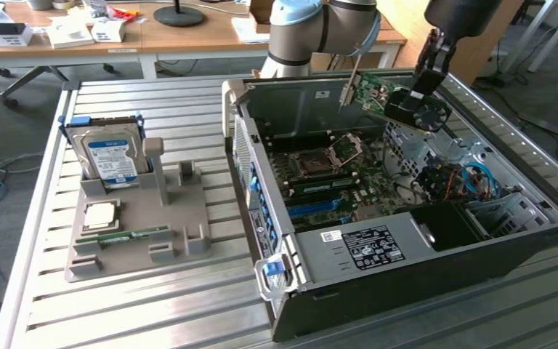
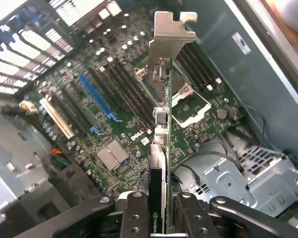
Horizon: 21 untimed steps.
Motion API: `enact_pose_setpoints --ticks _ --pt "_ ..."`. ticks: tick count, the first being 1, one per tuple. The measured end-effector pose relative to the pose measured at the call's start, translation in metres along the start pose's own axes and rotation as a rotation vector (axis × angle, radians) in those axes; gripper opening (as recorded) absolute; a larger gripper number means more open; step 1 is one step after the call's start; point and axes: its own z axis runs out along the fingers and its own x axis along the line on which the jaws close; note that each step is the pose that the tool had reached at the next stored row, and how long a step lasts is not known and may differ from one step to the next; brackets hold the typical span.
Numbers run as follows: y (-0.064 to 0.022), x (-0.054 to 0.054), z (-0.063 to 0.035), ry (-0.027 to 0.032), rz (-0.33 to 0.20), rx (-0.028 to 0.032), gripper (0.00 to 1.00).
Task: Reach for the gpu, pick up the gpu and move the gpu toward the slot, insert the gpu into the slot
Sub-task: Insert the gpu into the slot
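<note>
Gripper clamps gpu edge-on, bracket farthest out.

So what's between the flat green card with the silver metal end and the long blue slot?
Nothing, just air. In the wrist view the flat green card hangs above the green motherboard, and the long blue slot lies uncovered.
</note>
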Motion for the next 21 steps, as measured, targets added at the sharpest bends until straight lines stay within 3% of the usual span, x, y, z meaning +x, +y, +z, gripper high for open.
enact_pose_setpoints --ticks 21 --pt "-0.0001 0.0000 0.0023 0.0146 -0.383 -0.0073 0.26"
